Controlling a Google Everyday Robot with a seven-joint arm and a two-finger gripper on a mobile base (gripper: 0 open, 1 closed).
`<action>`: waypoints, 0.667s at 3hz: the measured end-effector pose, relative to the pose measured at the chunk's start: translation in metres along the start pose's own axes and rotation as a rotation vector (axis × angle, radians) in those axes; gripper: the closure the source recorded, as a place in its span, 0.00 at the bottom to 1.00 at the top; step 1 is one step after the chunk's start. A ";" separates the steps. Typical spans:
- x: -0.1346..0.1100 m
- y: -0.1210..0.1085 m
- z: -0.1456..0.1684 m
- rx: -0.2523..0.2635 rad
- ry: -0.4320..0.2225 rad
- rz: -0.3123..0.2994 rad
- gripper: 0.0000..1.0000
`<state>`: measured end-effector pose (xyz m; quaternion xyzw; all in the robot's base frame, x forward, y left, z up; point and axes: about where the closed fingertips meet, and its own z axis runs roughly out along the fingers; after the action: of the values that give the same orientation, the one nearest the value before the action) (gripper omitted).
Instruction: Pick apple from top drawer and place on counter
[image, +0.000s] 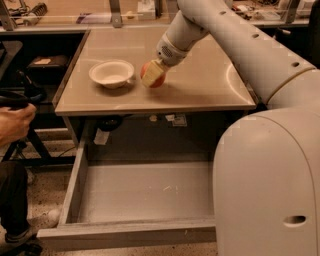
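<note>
My gripper (153, 75) is shut on the red-orange apple (149, 79) and holds it low over the beige counter (200, 85), just right of the white bowl. The pale fingers cover most of the apple; red skin shows at the left and bottom. Whether the apple touches the counter cannot be told. The grey top drawer (75, 180) stands pulled open below the counter's front edge, with nothing in its visible floor.
A white bowl (112, 73) sits on the counter's left part. My arm's large white body (270, 175) covers the right side and the drawer's right end. A person's hand (15, 122) and leg are at the left edge. Shelves and clutter stand behind.
</note>
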<state>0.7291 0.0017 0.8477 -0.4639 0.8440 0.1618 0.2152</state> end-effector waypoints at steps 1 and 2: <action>0.009 -0.010 0.010 0.025 0.018 0.010 1.00; 0.020 -0.016 0.014 0.058 0.033 0.031 1.00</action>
<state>0.7361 -0.0146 0.8242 -0.4471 0.8588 0.1330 0.2119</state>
